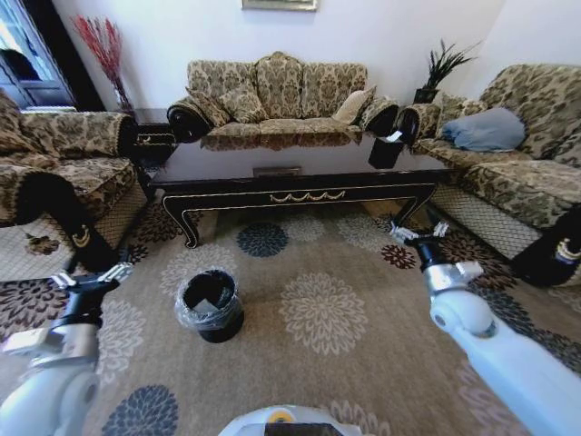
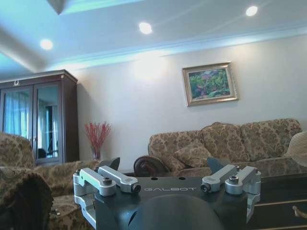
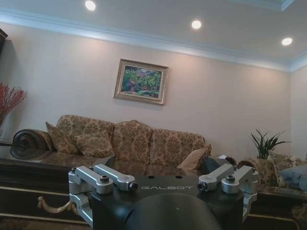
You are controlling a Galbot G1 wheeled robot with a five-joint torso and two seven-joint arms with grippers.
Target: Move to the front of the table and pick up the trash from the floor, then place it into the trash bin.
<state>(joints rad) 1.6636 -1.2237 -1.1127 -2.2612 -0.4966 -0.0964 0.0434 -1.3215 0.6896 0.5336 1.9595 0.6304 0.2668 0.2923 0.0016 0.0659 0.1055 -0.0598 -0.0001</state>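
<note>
Head view: robot faces the long dark desk (image 1: 300, 177) across a floral carpet (image 1: 363, 345); the gold scroll runs along the front apron. The trash bin (image 1: 210, 305), a small black bucket with a thin bag liner, stands on the carpet between the robot and the desk, nearer the left arm. Something pale lies inside the bin, possibly a scrap, but it is too small to be sure. No loose trash can be made out on the visible floor. The left end effector (image 1: 89, 281) is raised at the lower left, well apart from the bin; its fingers look spread, nothing between them. The right end effector (image 1: 419, 232) is raised on the right over the carpet near the desk's right leg, fingers also spread and empty. Left wrist view: the left end effector's finger links sit wide on either side of the body, nothing held; beyond are a sofa (image 2: 225, 143), a framed picture (image 2: 209, 84) and a cabinet (image 2: 38, 120). Right wrist view: same wide, empty stance; the desk's front edge lies close ahead, with the sofa behind it. Judgement on handling: the trash should be light; paper is soft and crushes, so pinch mid-length; a bottle is slippery and rolls, so grip across its body.
</note>
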